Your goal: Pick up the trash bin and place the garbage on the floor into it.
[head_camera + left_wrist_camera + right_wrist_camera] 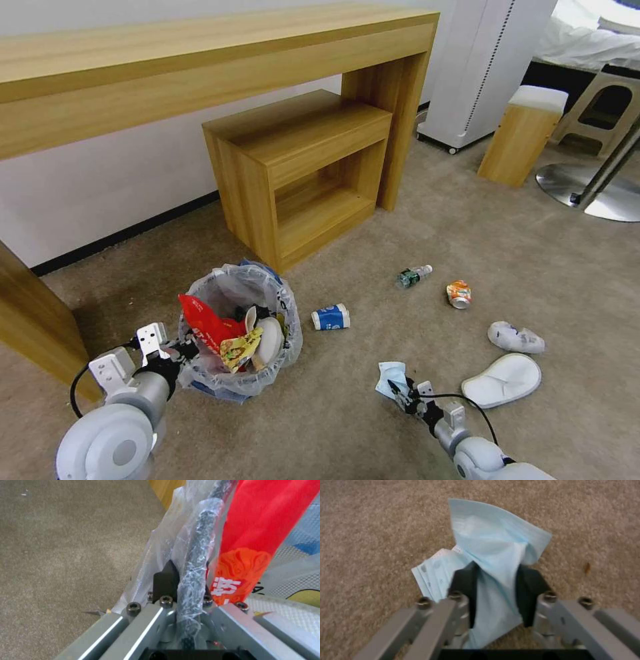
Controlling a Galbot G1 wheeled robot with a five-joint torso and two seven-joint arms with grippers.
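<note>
— Where is the trash bin [241,333] right now?

— On the beige floor [373,427], in front of the small wooden shelf unit [303,170] that sits under the long wooden table [200,60]. The left gripper [183,348] has it by the near rim: the wrist view shows the black rim, wrapped in the clear liner, pinched between the two dark fingers [166,580]. A red wrapper [207,321] stands up just inside that rim, and a yellow wrapper [240,348] and a white cup lie in the bin beside it.

— And the right gripper [399,387]?

— Low over the floor, well to the right of the bin. Its fingers [463,580] are closing on a blue mask [496,547]; the folded cloth runs down between them and fans out past the tips, with one pleated corner against the carpet.

— What is lying on the floor?

— A blue-and-white cup [331,317] on its side just right of the bin. Farther off, a small bottle [413,275] and a crushed orange can [459,294] near each other. Right of the right gripper, a white slipper [501,381], and a crumpled white slipper [515,337] just beyond it.
</note>
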